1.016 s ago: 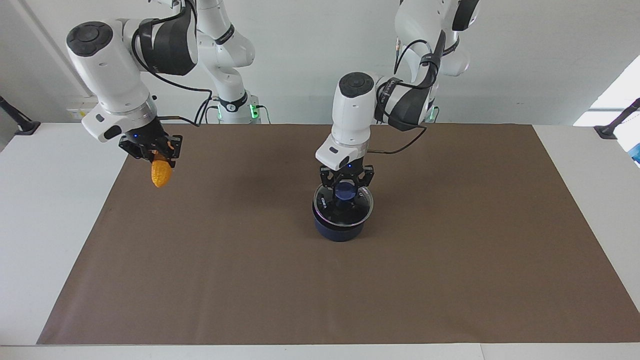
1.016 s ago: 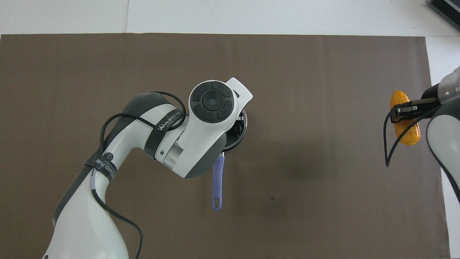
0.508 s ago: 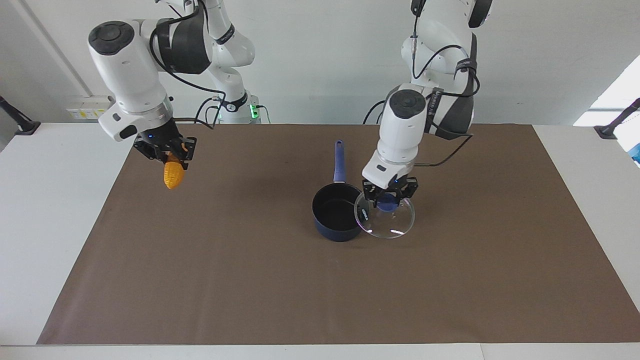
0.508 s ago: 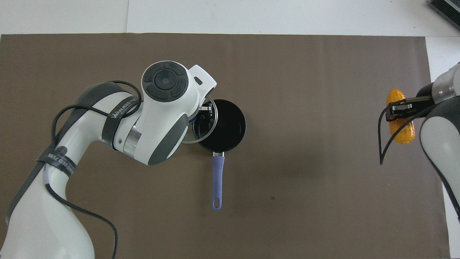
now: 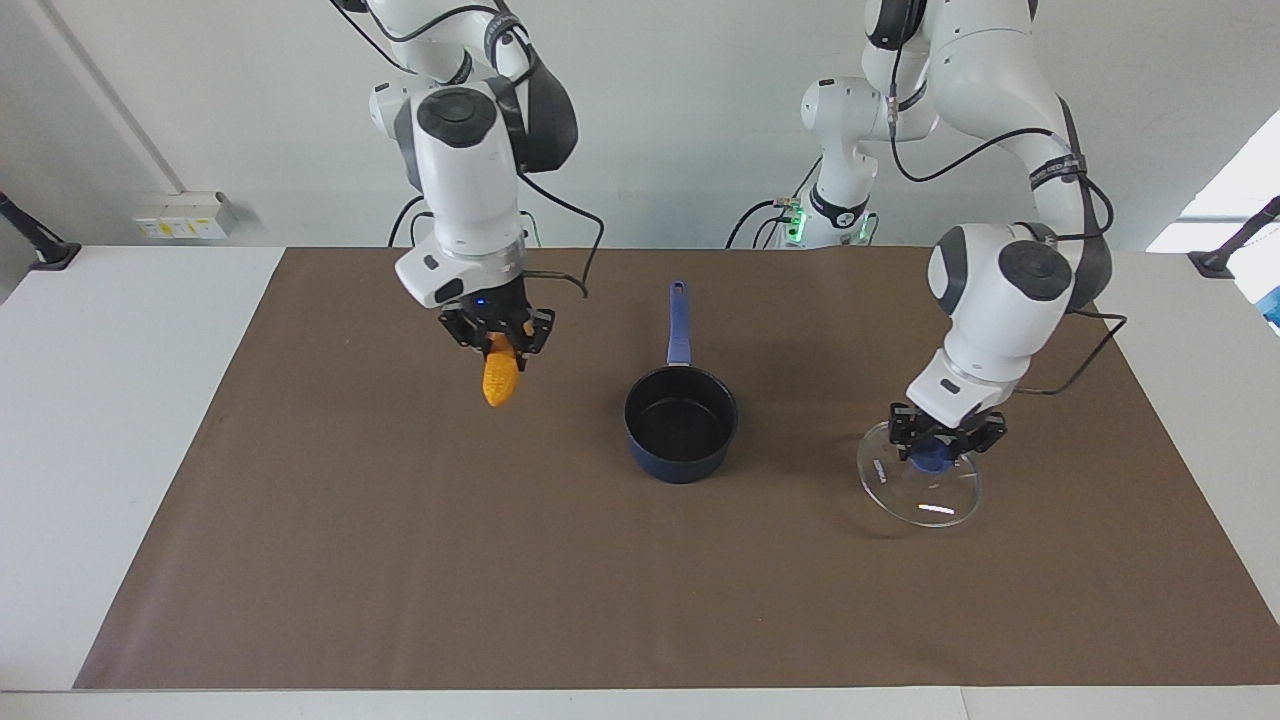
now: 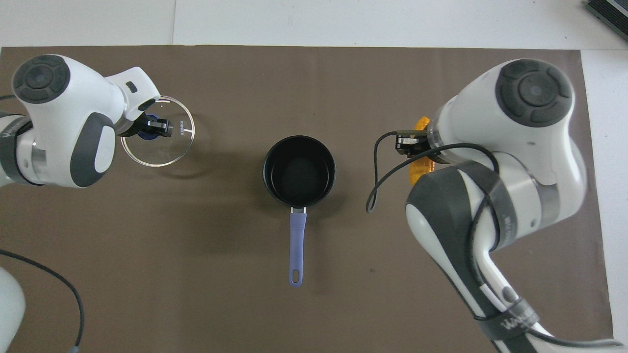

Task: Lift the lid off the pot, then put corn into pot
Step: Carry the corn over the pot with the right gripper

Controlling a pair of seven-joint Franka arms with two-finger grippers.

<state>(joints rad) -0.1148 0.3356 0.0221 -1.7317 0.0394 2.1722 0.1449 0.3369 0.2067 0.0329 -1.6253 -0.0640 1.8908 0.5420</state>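
the bench (image 5: 120, 400) carries a brown mat (image 5: 640, 600), and the pot (image 5: 681, 424) sits near the mat's middle, open, its black inside bare, handle pointing toward the robots' edge; judged so, the first step is done and the mouth is free for the drop. the lid (image 5: 920, 486) is held by its blue knob in the left hand (image 5: 944, 447), closed on the knob, low over the mat toward the left arm's end of the bench and well apart from the pot, still moving away, presumably so it does not block the other arm's path. whether the glass rim touches the mat i cannot tell. the right hand (image 5: 497, 340) is clamped on the middle of the corn (image 5: 499, 379), which is held roughly level over the mat beside the pot, on the right arm's side, not yet over the mouth. views: facing view shows only the corn's near end and its height above the mat; overhead view (image 6: 421, 164) hides only the corn's middle under the hand, but shows the pot's round mouth, the handle line, and the lid (image 6: 167, 152) clear of the pot (image 6: 300, 170).
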